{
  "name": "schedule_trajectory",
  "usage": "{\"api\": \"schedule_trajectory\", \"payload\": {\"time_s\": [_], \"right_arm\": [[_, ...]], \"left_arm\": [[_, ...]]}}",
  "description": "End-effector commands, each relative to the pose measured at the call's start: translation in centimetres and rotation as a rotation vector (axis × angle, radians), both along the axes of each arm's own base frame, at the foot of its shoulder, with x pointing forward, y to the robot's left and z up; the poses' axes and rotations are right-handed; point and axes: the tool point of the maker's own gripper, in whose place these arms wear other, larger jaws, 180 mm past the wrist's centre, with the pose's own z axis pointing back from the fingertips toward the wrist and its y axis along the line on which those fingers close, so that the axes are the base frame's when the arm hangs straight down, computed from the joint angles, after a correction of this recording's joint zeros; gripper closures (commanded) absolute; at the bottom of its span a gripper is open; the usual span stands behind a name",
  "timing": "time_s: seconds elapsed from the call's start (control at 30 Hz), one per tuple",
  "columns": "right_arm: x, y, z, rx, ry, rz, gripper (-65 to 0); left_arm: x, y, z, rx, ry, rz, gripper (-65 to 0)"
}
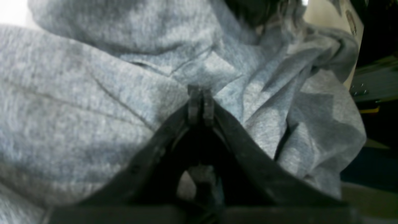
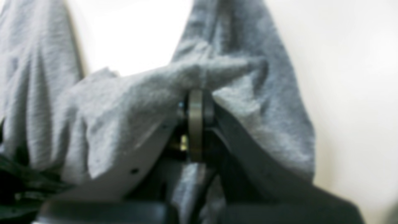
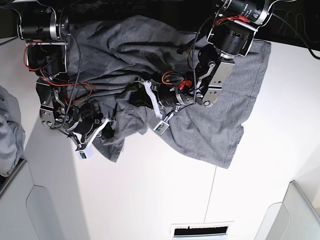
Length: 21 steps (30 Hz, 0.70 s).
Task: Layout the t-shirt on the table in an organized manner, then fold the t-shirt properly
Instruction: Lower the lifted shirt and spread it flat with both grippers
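**Both grippers pinch the crumpled shirt**

The base view alone gives the whole layout. The shirt (image 3: pixel 165 85) lies rumpled across the far part of the table (image 3: pixel 165 195), bunched into heavy folds on the view's left and middle and lying flatter toward the right, where one corner reaches toward the table's middle near a thin dark seam. Part of the cloth runs up to the far edge, under the arm mounts. The left gripper (image 3: pixel 145 92) sits in the middle of the bunched fabric; the right gripper (image 3: pixel 111 122) is at the shirt's near-left edge. From here the fingertips are buried in cloth, so the grip cannot be read. A paler grey bundle (image 3: pixel 9 132) lies at the left edge, and light grey bins (image 3: pixel 292 215) stand at the near corners.

The wrist views supply what the base view hides. In the left wrist view the left gripper (image 1: pixel 200 93) has its dark fingers pressed together, tips nipping a fold of the shirt (image 1: pixel 93 102), which fills nearly the whole picture in soft ridges; a stitched hem crosses just above the tips.

The right wrist view is blurred, yet the right gripper (image 2: pixel 199 96) shows its fingers closed tight on a ridge of the shirt (image 2: pixel 124 102). Cloth drapes over both sides of the fingers, with bare white table (image 2: pixel 348 93) behind.
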Motion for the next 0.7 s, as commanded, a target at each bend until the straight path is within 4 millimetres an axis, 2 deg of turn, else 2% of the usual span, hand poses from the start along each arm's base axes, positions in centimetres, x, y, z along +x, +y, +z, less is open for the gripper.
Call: {"api": "schedule_trajectory", "payload": {"time_s": [0.0,0.17,0.3,0.47,0.67], "right_arm": [[0.6,-2.3,0.2,-0.058,0.000,-0.025,0.0],[0.7,-7.9,0.4,-0.144,0.002,-0.105,0.0],[0.7,-10.6,0.9,-0.163,-0.003,-0.139,0.0],[1.8,-10.7,2.7,-0.067,-0.050,-0.198,0.0],[3.9,-10.4,6.9,0.013,-0.163,-0.204,0.0]], "left_arm": [[0.8,1.1,-0.3,0.065,-0.017,-0.003,0.0],[3.1,6.1,-1.4,0.185,-0.044,0.120,0.0],[3.9,8.2,-1.3,0.219,-0.062,0.133,0.0],[4.5,8.1,-0.8,0.208,-0.073,0.138,0.0],[5.7,6.8,0.9,0.152,-0.099,0.120,0.0]]}}
